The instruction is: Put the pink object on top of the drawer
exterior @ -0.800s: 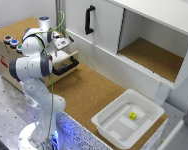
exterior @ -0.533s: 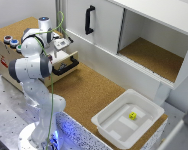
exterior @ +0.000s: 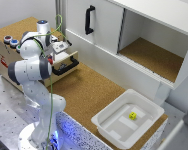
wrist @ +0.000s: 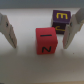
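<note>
On the exterior view's left, the white Franka arm (exterior: 31, 70) (exterior: 24, 52) bends over the light wooden drawer, a box unit with a wide black bar handle (exterior: 65, 66) on its front. Three small round caps (exterior: 10, 41) sit near the drawer top's left edge. The gripper (wrist: 40, 31) hangs over the open drawer's inside, in front of that top; in the exterior view it is too blurred to judge. In the wrist view its two pale fingers (wrist: 8, 30) stand spread apart, one on each side of the pink object (wrist: 46, 41), a reddish-pink cube with dark marks on its faces. Neither finger touches the cube, which rests on the pale surface below. Just behind it, touching or nearly so, lies a smaller purple block (wrist: 61, 20) with yellow lettering. Further right in the exterior view stands the big white cabinet (exterior: 144, 35), with a black handle (exterior: 88, 19) on its door and one compartment open. On the cork worktop (exterior: 89, 92) near its right corner sits a white tray (exterior: 144, 107) holding a small yellow cube (exterior: 132, 116).
</note>
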